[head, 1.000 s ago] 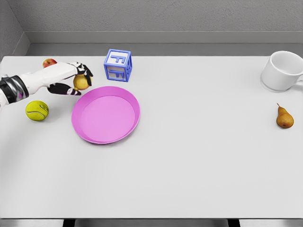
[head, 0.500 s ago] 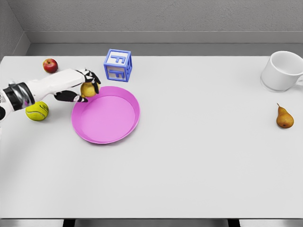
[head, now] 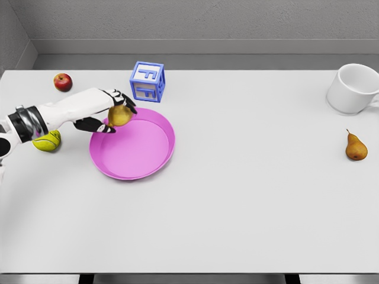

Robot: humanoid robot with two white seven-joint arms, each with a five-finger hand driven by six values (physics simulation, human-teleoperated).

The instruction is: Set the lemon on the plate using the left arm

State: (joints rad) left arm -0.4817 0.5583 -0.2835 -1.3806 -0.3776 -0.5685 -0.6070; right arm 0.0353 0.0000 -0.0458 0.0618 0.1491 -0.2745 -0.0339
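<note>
Your left hand (head: 112, 112) is clamped on the lemon (head: 120, 115), held over the plate (head: 133, 165) at its rear-left rim. The letter block (head: 147, 81) stands just behind the plate, the tennis ball (head: 46, 142) left of it, partly hidden by your forearm.

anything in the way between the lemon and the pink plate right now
Nothing visible. The left robot hand holds the yellow lemon over the far-left rim of the round pink plate, whose inside is bare. The blue letter block stands beside the plate's far edge, and the green tennis ball lies to its left, neither in the path.
</note>
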